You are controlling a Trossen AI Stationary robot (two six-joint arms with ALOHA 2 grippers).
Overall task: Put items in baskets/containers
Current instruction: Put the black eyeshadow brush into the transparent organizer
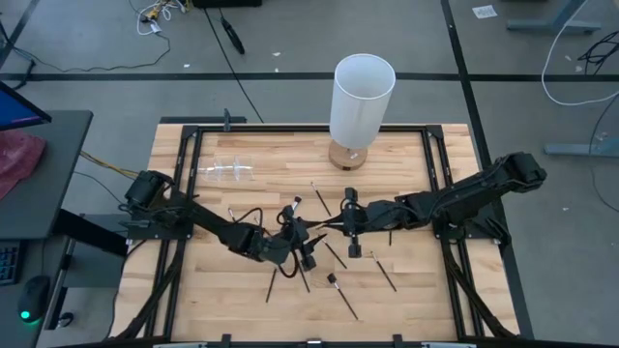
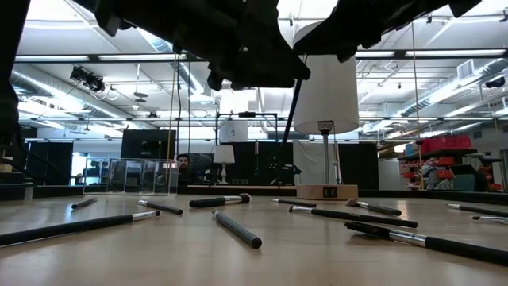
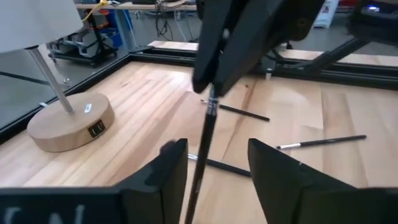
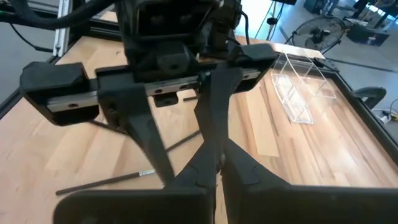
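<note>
Above the middle of the pale wooden table (image 1: 406, 290), the right gripper (image 3: 214, 87) pinches a thin black makeup brush (image 3: 202, 155) that hangs between the spread fingers (image 3: 165, 171) of the left gripper (image 3: 214, 168). More slim black brushes (image 2: 238, 229) lie scattered on the table, and the low clear plastic container (image 1: 224, 171) sits well apart near the far left edge. The round wooden lamp base (image 3: 68, 121) carries a small dark patch whose details cannot be made out.

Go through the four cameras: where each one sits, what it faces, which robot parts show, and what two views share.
High: overhead, straight down on the table, both arms.
Low: tabletop level, facing the room; arms overhead.
Left wrist: behind the open left gripper, facing the right gripper shut on a brush.
Right wrist: facing the left gripper, clear container.
Shared: the lamp, high and low.
</note>
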